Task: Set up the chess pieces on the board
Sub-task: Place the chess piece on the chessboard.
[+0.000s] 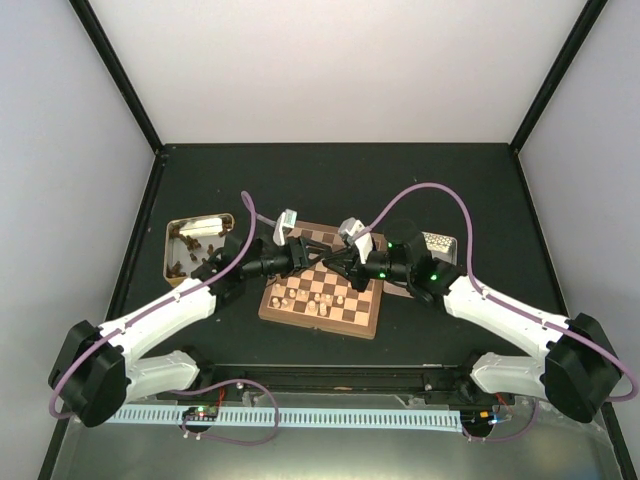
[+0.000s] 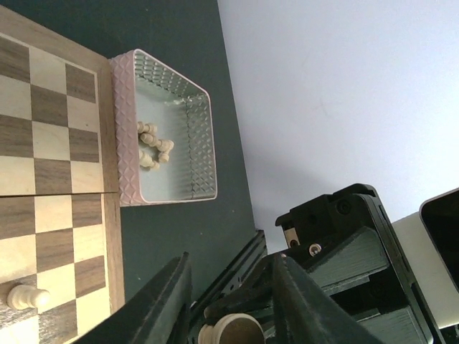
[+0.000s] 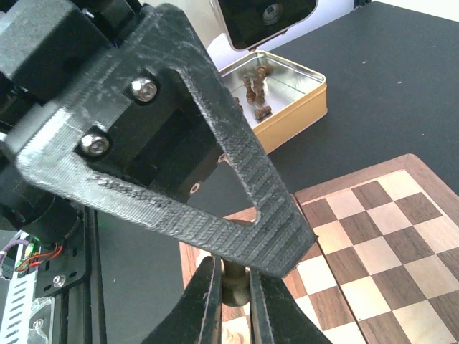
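The board lies mid-table with several pale pieces on its near rows. Both grippers meet over its far edge. My right gripper is shut on a dark brown piece, also in the top view. My left gripper is open, its jaws wide apart on either side of that piece's round tan base; in the top view it is at the board's far edge. One left finger crosses right in front of the right wrist camera. A pale pawn stands on the board.
A gold tin holding dark pieces sits left of the board. A pink patterned basket with pale pieces sits right of the board, also in the top view. White walls close the table's far and side edges.
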Available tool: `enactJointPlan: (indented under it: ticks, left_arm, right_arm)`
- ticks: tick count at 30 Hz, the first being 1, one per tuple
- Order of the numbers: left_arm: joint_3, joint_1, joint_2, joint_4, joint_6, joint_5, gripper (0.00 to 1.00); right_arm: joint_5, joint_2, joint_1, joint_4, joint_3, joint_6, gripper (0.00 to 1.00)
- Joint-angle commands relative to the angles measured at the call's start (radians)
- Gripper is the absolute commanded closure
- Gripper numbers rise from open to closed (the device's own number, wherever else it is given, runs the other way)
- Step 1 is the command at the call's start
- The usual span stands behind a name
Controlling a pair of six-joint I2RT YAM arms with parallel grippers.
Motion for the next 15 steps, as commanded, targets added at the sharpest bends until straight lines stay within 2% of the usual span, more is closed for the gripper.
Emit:
enactJointPlan:
  ticks: [1, 5, 7, 11, 15]
  left_arm:
    - [0.001, 0.008, 0.004, -0.001, -0.014, 0.022, 0.71]
    - [-0.008, 0.007, -0.009, -0.014, -0.018, 0.030, 0.86]
    - [-0.014, 0.007, -0.015, -0.001, -0.028, 0.039, 0.90]
    - [-0.018, 0.007, -0.023, 0.014, -0.038, 0.050, 0.93]
    - [-0.016, 0.008, -0.032, 0.017, -0.043, 0.056, 0.91]
  right_arm:
    - [0.003, 0.009, 0.010, 0.028, 0.036, -0.008, 0.95]
    - [0.063, 0.015, 0.015, 0.031, 0.046, 0.016, 0.94]
    - [0.085, 0.014, 0.015, 0.041, 0.045, 0.035, 0.94]
    - [0.109, 0.008, 0.016, 0.069, 0.042, 0.085, 0.93]
    - [0.124, -0.003, 0.016, 0.087, 0.039, 0.112, 0.92]
